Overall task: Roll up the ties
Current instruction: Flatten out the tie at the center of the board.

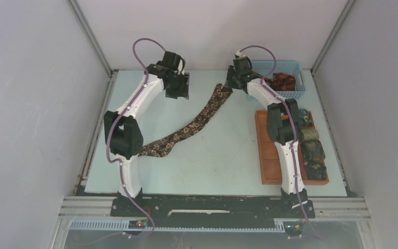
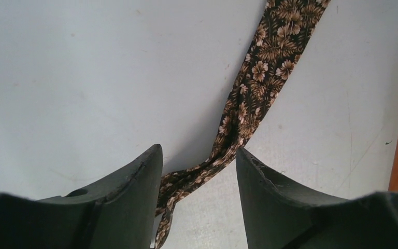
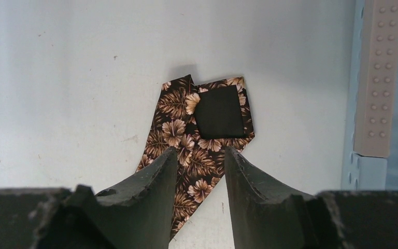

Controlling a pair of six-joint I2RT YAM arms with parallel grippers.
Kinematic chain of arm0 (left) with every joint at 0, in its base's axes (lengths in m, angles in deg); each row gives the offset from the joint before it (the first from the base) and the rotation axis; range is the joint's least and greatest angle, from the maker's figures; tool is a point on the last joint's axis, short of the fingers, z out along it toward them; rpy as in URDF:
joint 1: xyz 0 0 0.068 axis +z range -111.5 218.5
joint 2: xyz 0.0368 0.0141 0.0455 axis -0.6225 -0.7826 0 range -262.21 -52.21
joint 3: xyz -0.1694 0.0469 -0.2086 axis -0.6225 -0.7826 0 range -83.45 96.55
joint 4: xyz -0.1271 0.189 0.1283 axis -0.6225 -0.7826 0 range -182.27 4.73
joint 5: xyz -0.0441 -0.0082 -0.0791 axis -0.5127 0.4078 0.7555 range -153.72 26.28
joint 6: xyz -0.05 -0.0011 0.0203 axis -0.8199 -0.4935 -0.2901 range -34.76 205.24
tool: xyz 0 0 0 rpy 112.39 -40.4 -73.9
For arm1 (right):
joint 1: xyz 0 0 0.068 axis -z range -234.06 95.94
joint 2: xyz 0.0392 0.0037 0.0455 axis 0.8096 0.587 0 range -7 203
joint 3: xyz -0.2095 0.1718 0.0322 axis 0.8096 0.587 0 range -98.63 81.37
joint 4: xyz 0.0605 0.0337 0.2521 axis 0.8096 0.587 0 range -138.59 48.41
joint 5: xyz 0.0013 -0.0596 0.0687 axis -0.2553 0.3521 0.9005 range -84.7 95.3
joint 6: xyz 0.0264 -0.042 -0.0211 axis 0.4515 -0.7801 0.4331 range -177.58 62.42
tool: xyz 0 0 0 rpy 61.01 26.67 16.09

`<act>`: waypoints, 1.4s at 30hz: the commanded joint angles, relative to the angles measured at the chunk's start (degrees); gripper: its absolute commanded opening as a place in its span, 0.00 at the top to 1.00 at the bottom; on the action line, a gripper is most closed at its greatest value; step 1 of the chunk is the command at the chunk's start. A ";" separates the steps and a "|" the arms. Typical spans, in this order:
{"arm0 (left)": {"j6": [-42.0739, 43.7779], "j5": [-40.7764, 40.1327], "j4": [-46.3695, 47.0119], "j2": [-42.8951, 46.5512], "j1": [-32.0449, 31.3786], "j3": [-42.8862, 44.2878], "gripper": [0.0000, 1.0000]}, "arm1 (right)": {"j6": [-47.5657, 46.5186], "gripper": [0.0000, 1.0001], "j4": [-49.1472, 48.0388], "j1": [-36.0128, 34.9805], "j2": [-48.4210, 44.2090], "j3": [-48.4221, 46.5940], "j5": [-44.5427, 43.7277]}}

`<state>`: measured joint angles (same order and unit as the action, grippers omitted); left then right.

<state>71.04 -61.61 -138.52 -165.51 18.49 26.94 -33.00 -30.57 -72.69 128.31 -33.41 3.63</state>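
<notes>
Two pincers, both released. At the left pincer (image 2: pixel 199 153), jaws apart above the table (image 2: pixel 83 78), the brown floral tie (image 2: pixel 254 93) passes between its fingertips and runs ahead to the right. At the right pincer (image 3: pixel 201 150), jaws likewise apart, the tie's folded end (image 3: pixel 176 114) lies just beyond its tips, black lining up.

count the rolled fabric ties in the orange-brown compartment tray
4, in the orange-brown tray's right column: blue-green tie farthest, olive tie next, two dark ties nearest. The right arm may hide more.

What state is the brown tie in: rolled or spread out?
Spread out: the brown tie lies in a long curve across the table, far end folded over.
</notes>
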 commanded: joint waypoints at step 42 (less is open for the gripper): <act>-0.83 4.48 2.34 -3.54 -9.07 -5.91 0.61 | 0.85 0.53 5.06 -1.61 9.67 -18.35 8.29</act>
<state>71.13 -56.71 -136.82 -173.35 9.53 21.63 -31.10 -28.93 -72.47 132.20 -40.61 11.87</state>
